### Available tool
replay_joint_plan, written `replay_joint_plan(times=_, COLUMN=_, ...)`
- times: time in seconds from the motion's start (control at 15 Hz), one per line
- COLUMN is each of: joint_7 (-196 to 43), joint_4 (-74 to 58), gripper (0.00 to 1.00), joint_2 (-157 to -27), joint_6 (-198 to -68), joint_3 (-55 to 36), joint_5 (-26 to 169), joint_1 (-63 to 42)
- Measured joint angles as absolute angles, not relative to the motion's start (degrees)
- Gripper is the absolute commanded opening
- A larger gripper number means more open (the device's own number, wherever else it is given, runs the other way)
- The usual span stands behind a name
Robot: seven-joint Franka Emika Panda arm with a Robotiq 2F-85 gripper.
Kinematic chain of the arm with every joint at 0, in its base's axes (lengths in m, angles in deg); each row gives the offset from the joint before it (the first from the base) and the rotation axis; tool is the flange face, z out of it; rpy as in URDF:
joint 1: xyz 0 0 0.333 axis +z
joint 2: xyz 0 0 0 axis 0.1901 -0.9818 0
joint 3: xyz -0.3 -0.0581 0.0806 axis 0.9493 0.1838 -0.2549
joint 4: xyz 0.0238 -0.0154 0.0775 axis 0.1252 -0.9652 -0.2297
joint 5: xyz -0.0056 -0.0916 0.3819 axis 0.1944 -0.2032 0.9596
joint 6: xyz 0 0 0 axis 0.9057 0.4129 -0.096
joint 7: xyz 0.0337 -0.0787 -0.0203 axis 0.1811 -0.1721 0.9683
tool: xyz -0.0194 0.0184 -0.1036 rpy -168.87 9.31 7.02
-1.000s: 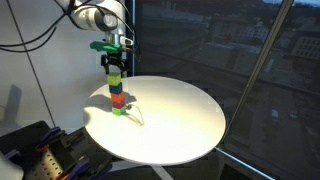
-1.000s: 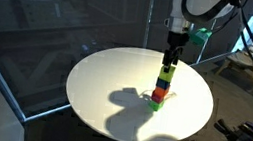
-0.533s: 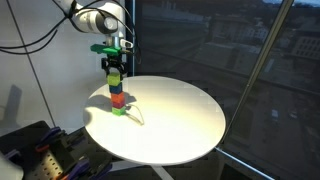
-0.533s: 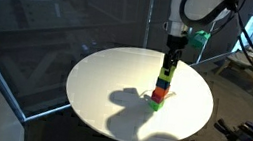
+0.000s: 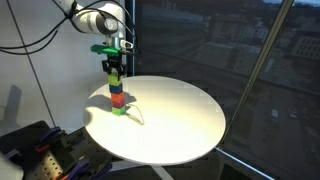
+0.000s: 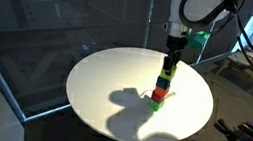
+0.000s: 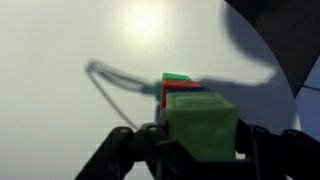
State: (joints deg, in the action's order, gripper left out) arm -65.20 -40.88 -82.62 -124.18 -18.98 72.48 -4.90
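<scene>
A tower of coloured blocks (image 5: 117,92) (image 6: 161,88) stands on the round white table (image 5: 180,120) (image 6: 104,87). The tower rises from a green bottom block (image 5: 119,109) through a red one (image 5: 117,98). My gripper (image 5: 115,68) (image 6: 171,61) hangs straight down over its top. In the wrist view the gripper (image 7: 200,138) has its dark fingers against both sides of the green top block (image 7: 203,122). Below that block, edges of red (image 7: 164,92) and green (image 7: 176,77) blocks show. The gripper is shut on the green top block.
The thin shadow of the arm's cable lies on the table beside the tower. Dark windows run behind the table. Equipment with cables (image 5: 40,150) sits low by one table edge. A wooden chair (image 6: 248,67) stands beyond another.
The jaws have closed from wide open onto the top block. The arm has moved down a little and the tower stays in place.
</scene>
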Motion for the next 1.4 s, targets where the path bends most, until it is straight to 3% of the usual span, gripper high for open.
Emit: replay_joint_plan(times=1.4, joint_7=-70.00, joint_4=-34.12, gripper=0.24, joint_2=-81.08, joint_6=-123.42, joint_3=-15.52, joint_5=72.48, joint_1=-8.28)
